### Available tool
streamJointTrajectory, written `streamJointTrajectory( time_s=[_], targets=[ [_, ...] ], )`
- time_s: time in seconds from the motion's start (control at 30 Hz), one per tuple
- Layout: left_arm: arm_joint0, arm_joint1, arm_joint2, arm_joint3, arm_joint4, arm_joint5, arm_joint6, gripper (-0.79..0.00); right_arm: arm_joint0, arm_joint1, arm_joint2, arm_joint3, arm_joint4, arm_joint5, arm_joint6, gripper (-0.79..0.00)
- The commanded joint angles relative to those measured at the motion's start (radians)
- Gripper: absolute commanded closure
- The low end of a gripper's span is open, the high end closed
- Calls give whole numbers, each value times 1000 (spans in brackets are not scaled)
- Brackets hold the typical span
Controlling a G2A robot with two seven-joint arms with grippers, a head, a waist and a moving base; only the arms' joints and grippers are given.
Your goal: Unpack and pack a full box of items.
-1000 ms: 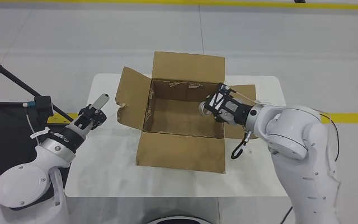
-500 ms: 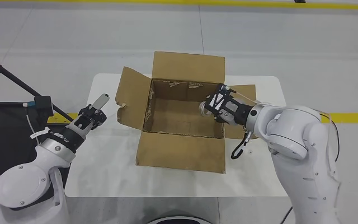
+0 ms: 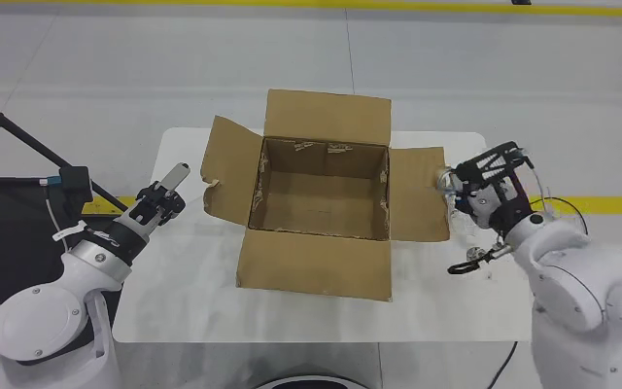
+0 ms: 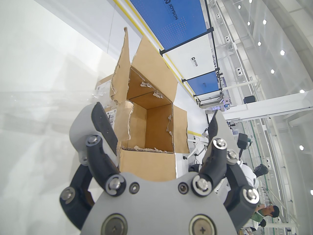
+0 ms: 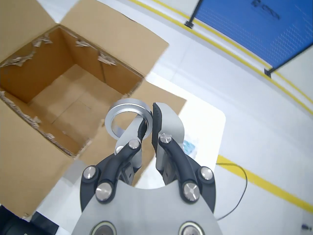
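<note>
An open brown cardboard box (image 3: pixel 321 199) stands in the middle of the white rectangular table (image 3: pixel 175 292). All four of its flaps are folded outward, and torn paper shreds cling to the inner rims. The brown floor of the box is in plain sight from above.

The right gripper (image 5: pixel 148 118) is to the right of the box opening, above the spread right flap. Its fingers are nearly together, pinching the rim of a silvery ring (image 5: pixel 127 103) (possibly a tape roll, I cannot tell), one finger inside the hoop and one outside. The ring is off the table and outside the box. A small clear packet with something bluish inside (image 5: pixel 189 146) lies on the table just right of that flap.

The left gripper (image 4: pixel 156 113) is over the left part of the table, near the left flap. Its fingers are spread wide with nothing between them.
</note>
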Motion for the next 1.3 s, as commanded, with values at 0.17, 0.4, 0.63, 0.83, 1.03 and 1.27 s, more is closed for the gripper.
streamJointTrajectory(
  time_s=[0.17,0.4,0.63,0.83,1.03,1.27],
  targets=[
    [0,0,0,0,0,0,0,-785,-49,12,176,233,79,53,-7,0],
    [0,0,0,0,0,0,0,-785,91,31,198,572,165,-16,-27,0],
    [0,0,0,0,0,0,0,-785,249,53,145,834,68,-38,-13,0],
    [0,0,0,0,0,0,0,-785,342,67,82,963,-32,-52,18,0],
    [0,0,0,0,0,0,0,-785,402,74,23,1051,-85,-72,43,0],
    [0,0,0,0,0,0,0,-785,452,79,-39,1140,-107,-103,68,0]
  ],
)
